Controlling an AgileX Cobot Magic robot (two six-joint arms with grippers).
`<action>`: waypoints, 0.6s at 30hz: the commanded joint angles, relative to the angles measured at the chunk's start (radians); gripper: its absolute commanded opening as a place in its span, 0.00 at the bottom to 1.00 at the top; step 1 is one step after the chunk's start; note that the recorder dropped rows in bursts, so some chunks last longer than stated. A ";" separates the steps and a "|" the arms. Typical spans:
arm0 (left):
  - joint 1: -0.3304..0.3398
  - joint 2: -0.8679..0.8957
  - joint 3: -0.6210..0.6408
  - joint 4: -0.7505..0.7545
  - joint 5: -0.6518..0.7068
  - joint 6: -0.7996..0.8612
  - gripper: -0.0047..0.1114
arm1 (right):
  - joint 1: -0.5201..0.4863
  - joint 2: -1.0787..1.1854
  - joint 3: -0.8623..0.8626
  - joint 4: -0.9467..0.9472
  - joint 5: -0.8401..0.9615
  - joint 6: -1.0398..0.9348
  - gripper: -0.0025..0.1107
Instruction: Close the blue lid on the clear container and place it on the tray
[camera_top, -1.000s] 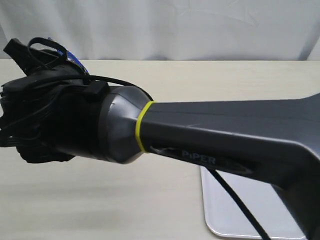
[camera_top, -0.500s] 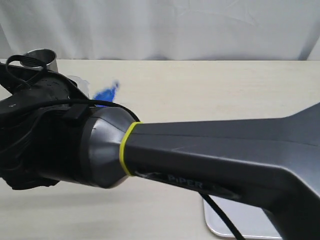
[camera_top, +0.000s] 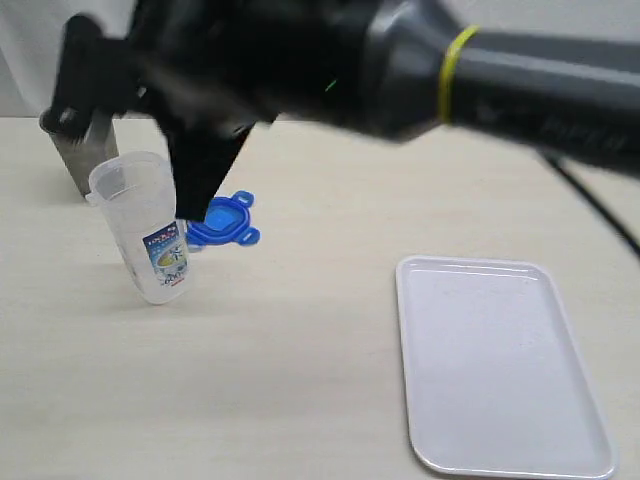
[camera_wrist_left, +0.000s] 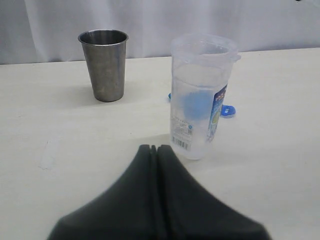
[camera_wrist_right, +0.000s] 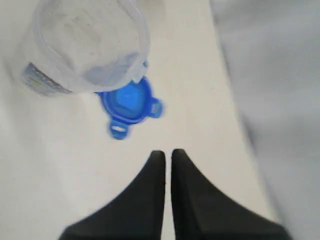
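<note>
Lid pick-up not yet made. We note the blue lid (camera_wrist_right: 129, 102) lying flat on the tabletop (camera_top: 330, 340), just beside the open clear container (camera_top: 150, 225), which stands well apart from the tray (camera_top: 500, 370). The right end effector (camera_wrist_right: 166, 152) hovers near the lid, fingers pressed together, holding nothing. The left end effector (camera_wrist_left: 154, 147) is likewise closed and empty. Next, we judge, the right fingers must spread, descend and pinch the lid.

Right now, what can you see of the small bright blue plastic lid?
The small bright blue plastic lid is rounded, with snap flaps sticking out at its sides, glossy and rigid-looking. It lies flat on the pale table, not on the tall clear plastic container but close beside its base; whether they touch is unclear. Nothing grips it.
</note>
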 joint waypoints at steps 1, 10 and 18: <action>0.005 -0.003 0.001 -0.003 -0.011 0.000 0.04 | -0.240 -0.018 0.006 0.671 0.149 -0.059 0.13; 0.005 -0.003 0.001 -0.003 -0.011 0.000 0.04 | -0.420 0.174 0.043 1.030 0.100 -0.325 0.49; 0.005 -0.003 0.001 -0.003 -0.011 0.000 0.04 | -0.386 0.305 0.033 0.916 -0.256 -0.316 0.61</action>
